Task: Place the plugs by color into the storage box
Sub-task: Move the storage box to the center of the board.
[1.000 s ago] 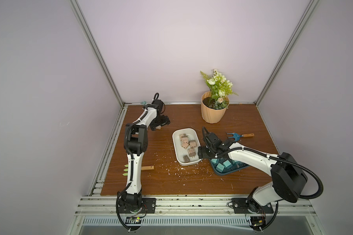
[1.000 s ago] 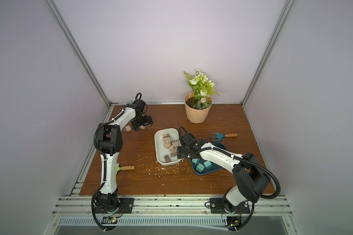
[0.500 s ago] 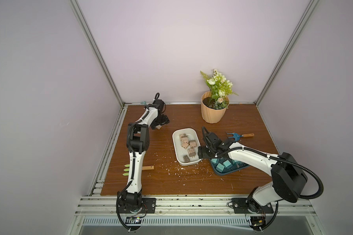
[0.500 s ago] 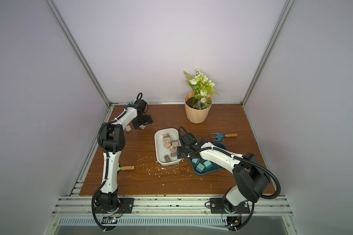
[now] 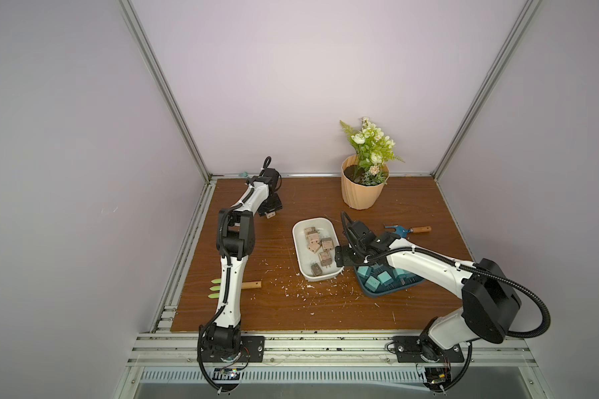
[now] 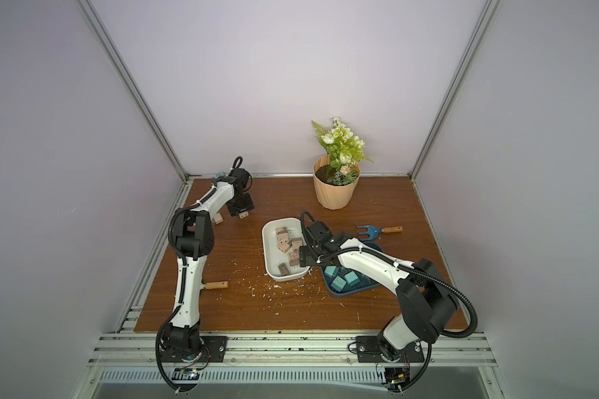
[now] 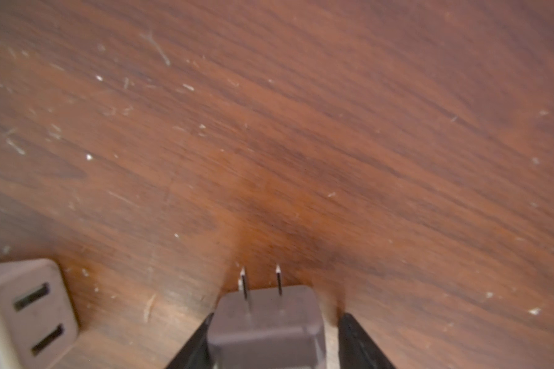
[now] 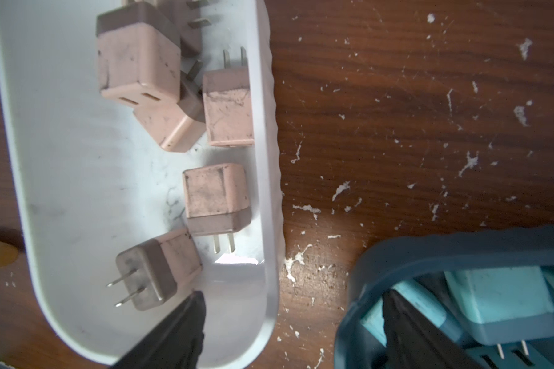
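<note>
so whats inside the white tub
Only tan-brown plugs, about six, some piled together. One finger of the right gripper reaches over the white tub, hiding a bit of its floor.

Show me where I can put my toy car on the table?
Free: the strip in front of the white tub and teal tub, and the back stretch between the left arm and pot. The middle, around both tubs, is crowded.

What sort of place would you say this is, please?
Most likely a robotics lab test cell: plain walls in an aluminium frame, two robot arms bolted to a rail fronting a wooden board, with staged props like a potted plant.
</note>
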Available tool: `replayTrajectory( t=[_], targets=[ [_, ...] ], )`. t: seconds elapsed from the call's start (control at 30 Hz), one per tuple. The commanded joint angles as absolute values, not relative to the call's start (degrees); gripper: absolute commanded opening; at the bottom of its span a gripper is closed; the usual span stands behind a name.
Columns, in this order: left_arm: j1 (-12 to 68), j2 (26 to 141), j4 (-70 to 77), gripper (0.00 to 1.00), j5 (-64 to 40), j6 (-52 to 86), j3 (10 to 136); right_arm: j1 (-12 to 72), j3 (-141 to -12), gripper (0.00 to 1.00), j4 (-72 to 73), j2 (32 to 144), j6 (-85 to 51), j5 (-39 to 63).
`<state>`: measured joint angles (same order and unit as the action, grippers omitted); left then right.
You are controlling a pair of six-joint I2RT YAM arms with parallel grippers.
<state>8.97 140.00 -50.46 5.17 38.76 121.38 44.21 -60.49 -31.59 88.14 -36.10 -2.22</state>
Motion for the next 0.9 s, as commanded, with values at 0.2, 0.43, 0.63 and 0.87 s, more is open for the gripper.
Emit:
replayTrajectory(
  t=[0.2,0.43,0.63,0.87],
  targets=[
    [8.28,140.64,-52.29,0.41,7.63,34.71,118.50,44.63,-66.12,0.88,-31.90,91.72,-32.45,-0.27],
    [8.37,137.12,-52.25,0.38,5.19,31.57,118.08,44.58,-68.10,0.88,-31.57,93.25,-31.99,0.26],
    [9.48,129.55,-52.28,0.38,1.94,29.07,115.46,44.59,-69.35,0.88,-32.12,92.55,-31.99,-0.41],
    [14.82,119.19,-52.28,0.38,0.64,28.32,106.13,44.62,-68.06,0.89,-31.94,91.46,-32.08,-1.22]
  ],
)
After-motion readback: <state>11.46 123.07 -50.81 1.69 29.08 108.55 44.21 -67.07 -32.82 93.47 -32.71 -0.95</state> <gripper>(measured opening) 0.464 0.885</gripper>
